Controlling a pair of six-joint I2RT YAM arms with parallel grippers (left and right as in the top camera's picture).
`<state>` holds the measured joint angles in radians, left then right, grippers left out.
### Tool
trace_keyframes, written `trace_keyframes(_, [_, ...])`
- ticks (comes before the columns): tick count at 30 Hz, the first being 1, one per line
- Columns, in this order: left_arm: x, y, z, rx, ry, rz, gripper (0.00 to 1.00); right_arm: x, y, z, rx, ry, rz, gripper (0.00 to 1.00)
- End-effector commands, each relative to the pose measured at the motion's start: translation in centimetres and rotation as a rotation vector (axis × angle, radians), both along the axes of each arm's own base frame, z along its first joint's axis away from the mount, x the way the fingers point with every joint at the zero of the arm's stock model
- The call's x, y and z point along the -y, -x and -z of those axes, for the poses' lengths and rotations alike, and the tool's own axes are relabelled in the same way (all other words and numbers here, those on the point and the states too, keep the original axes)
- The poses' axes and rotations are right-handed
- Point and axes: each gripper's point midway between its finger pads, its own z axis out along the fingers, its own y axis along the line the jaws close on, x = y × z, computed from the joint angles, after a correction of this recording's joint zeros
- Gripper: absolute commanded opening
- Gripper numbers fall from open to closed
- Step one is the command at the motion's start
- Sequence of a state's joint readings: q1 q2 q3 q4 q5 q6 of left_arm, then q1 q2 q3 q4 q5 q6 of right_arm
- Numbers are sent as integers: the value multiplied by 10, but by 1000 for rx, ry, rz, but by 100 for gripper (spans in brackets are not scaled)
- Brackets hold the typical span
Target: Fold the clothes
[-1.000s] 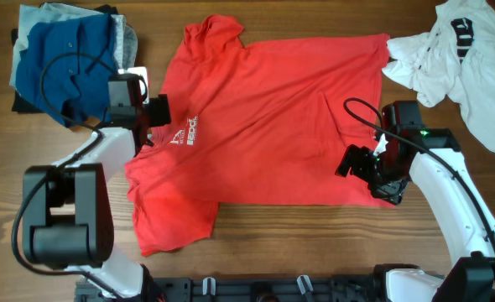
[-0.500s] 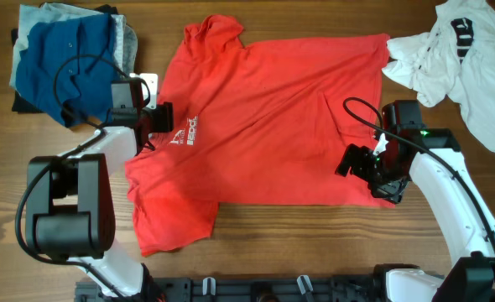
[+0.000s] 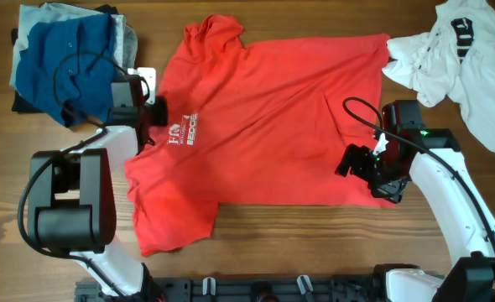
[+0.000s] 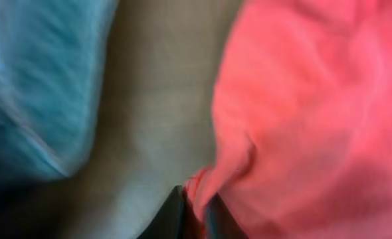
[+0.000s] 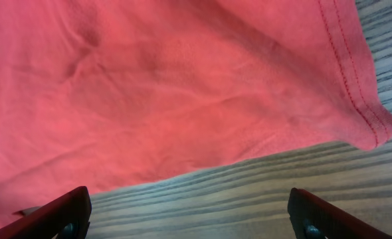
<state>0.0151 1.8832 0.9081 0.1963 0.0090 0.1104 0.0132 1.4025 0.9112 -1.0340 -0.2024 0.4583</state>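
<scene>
- The red T-shirt (image 3: 264,117) lies spread flat in the middle of the surface (image 3: 315,243). Its collar is at the left edge and its hem is on the right side.
- One sleeve reaches toward the near edge on the left, and white lettering (image 3: 183,133) shows on the chest.
- The left hand (image 3: 157,111) is at the shirt's left edge, just beside the lettering. The left wrist view, though blurred, shows its jaws closed on a pinched fold of the red cloth, with bare wood and blue cloth to the left of it.
- The right hand (image 3: 356,159) is over the hem near the shirt's near right corner. In its wrist view the two fingers (image 5: 66,214) stand wide apart with nothing between them, above the stitched hem and the wood grain.
- A white garment (image 3: 457,59) with a black marking (image 3: 463,29) lies crumpled at the far right corner, touching the shirt's far right corner.
- A blue garment (image 3: 63,59) sits on a small pile at the far left corner, with grey and dark cloth showing beneath it.
- The surface is brown wood with a clear grain, and a black rail (image 3: 256,289) runs along its near edge between the two arm bases.
</scene>
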Motion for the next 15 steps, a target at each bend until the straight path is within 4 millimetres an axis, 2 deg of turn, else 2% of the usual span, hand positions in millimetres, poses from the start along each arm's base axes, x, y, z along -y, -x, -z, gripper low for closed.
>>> trace_keyframes(1, [-30, -17, -20, 103, -92, -140, 20, -2, 0, -1, 9, -12, -14, 95])
trace_keyframes(5, [-50, -30, -45, 219, -155, -232, 26, -2, -1, -1, 10, -12, -14, 96])
trace_keyframes(8, [-58, -35, -56, 267, -160, -258, 29, -2, -1, -2, 13, -12, -14, 96])
trace_keyframes(10, [-62, -35, -58, 278, -141, -280, 38, -2, -2, -2, 14, -12, -14, 96])
trace_keyframes(11, [-60, -35, -56, 275, -123, -276, 41, -2, -2, -2, 16, -12, -14, 95])
trace_keyframes(13, [-52, -34, -50, 250, -92, -240, 52, -2, -2, -2, 17, -12, -14, 95])
trace_keyframes(15, [-37, -31, -39, 202, -43, -174, 60, -2, -3, -2, 19, -13, -14, 95])
